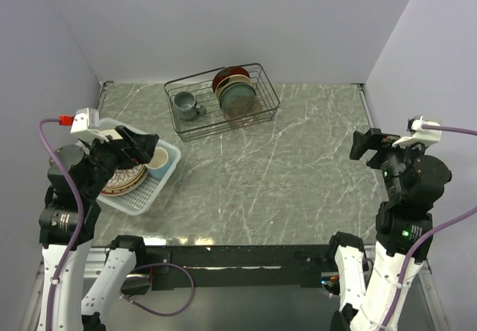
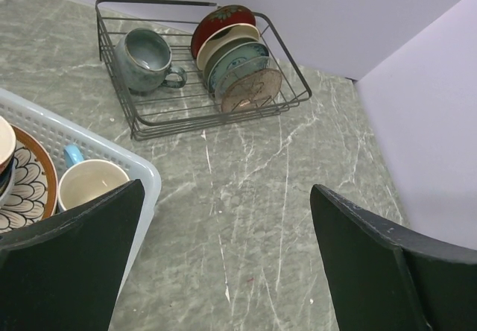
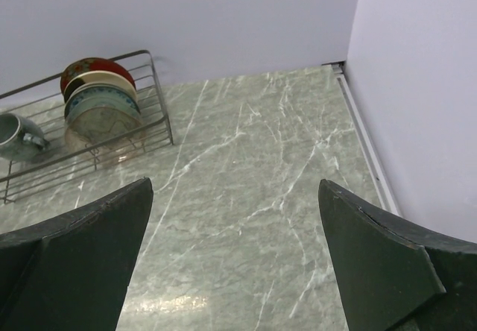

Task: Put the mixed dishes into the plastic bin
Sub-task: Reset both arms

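**Dishes sit in the bin – both jaws empty**

Your bench (image 1: 298,174) carries no loose crockery that either view shows. The black wire rack (image 1: 212,118) at the back holds only the grey mug (image 2: 145,59) and the upright plates (image 2: 238,62), which are not yours to move.

The plastic bin (image 1: 153,193) sits at the left edge. The mixed dishes (image 1: 123,180) lie inside it – plates stacked flat, probably to save room – with the light blue mug (image 2: 91,182) upright in the corner beside them.

Your left gripper (image 2: 226,189) hangs over that corner, jaws spread wide and holding nothing. Your right gripper (image 3: 235,183) waits well apart on the right, jaws also parted and empty, likely parked out of the way.
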`<state>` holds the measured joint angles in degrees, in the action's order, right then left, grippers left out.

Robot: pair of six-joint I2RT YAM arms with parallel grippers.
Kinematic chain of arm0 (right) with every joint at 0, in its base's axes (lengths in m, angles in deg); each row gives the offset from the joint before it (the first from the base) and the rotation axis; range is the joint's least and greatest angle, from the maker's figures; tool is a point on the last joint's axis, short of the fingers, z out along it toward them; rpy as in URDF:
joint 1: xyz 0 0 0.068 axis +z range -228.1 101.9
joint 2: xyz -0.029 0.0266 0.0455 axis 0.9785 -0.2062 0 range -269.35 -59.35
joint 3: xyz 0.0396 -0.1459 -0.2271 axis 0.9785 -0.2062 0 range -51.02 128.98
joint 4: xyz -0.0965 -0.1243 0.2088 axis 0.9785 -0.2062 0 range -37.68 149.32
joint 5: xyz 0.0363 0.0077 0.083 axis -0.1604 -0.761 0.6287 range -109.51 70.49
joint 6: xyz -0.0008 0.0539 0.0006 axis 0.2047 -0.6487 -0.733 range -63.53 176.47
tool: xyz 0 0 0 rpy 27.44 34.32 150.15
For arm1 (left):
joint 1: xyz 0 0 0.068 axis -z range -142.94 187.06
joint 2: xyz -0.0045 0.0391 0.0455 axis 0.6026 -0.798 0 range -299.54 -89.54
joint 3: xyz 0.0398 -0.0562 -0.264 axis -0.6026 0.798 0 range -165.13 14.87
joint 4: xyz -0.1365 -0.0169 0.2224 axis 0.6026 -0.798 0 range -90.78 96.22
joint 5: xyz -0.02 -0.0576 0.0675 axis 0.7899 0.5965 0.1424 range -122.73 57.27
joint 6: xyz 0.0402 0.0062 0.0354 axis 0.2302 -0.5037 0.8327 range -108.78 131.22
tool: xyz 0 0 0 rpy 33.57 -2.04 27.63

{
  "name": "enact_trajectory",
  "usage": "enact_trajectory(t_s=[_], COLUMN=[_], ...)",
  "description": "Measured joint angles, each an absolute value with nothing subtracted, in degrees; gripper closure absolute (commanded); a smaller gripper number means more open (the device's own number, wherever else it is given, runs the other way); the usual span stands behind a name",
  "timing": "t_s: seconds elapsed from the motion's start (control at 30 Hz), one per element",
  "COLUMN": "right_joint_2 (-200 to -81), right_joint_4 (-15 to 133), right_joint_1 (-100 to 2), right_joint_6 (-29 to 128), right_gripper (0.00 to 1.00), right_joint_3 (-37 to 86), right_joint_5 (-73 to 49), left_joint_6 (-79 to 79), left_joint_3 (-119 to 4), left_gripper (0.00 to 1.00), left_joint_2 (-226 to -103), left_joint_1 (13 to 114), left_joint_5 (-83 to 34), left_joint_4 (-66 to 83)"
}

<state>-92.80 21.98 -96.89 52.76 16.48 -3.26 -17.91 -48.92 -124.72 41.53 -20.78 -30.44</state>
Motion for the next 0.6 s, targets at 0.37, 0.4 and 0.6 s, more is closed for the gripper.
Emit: enact_trajectory(t_s=[0.37,0.4,0.6], right_joint_2=[-89.19,-88.84,-87.20], right_joint_4=[20.21,20.03,18.70], right_joint_1=[-96.89,-96.89,-96.89], right_joint_6=[52.70,52.70,53.11], right_gripper=[0.00,0.00,0.00], right_joint_3=[17.29,17.29,17.31], right_joint_5=[-5.49,-5.65,-6.46], left_joint_6=[-16.38,-16.11,-15.02], left_joint_3=[-49.66,-49.66,-49.44], left_gripper=[0.01,0.01,0.01], left_joint_2=[-124.11,-124.06,-121.83], left_joint_1=[41.53,41.53,41.53], left_joint_5=[-21.22,-21.22,-21.66], left_joint_4=[-30.57,-30.73,-32.19])
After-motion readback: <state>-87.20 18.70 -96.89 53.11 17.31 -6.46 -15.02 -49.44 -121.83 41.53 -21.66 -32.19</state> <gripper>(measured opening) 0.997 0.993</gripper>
